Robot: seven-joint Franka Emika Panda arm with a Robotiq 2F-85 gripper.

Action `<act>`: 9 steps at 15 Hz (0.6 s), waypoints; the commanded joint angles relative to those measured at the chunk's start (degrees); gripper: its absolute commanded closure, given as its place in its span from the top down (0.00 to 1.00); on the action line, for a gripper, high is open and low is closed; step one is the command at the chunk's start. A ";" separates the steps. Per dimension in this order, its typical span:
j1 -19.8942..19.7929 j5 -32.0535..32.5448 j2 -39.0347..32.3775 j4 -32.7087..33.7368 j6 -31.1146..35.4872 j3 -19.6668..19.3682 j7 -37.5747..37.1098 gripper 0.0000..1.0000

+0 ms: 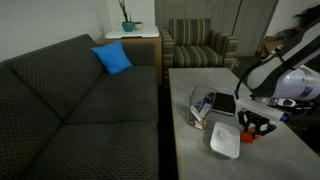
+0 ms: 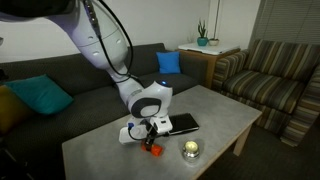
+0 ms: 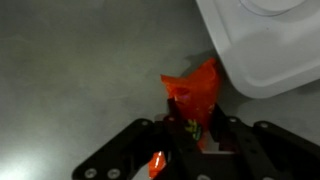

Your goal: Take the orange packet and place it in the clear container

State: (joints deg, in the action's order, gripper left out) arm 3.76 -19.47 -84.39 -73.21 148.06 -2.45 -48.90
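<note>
Wrist view: gripper point(image 3: 192, 126) jaws closing onto the near end of the orange packet point(image 3: 196, 90); packet sticks out ahead of the fingertips on the grey table point(image 3: 80, 70). White dish point(image 3: 265, 45) corner just beside the packet. In an exterior view, packet point(image 1: 247, 137) lies under the gripper point(image 1: 252, 126) next to the dish point(image 1: 224, 141); clear container point(image 1: 202, 103) sits beyond the dish, packet not in it.

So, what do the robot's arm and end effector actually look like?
The arm is glossy white, made of rounded, tube-like segments with dark parts at the joints. The end effector is black and built of angular linkages. A black cable runs along the arm; no markings can be made out at this picture size.
</note>
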 commanded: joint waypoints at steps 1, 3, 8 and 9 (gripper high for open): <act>-0.92 1.09 0.10 1.11 -1.41 -0.07 0.51 0.04; 0.16 1.02 1.83 -0.83 0.01 -1.32 0.88 0.06; 4.53 3.56 8.73 -7.64 5.20 -6.36 -0.48 0.04; 5.63 4.06 10.19 -9.10 6.76 -7.49 -0.45 0.04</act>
State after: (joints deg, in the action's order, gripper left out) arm 6.11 -16.88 -80.35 -74.72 150.80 -6.92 -48.90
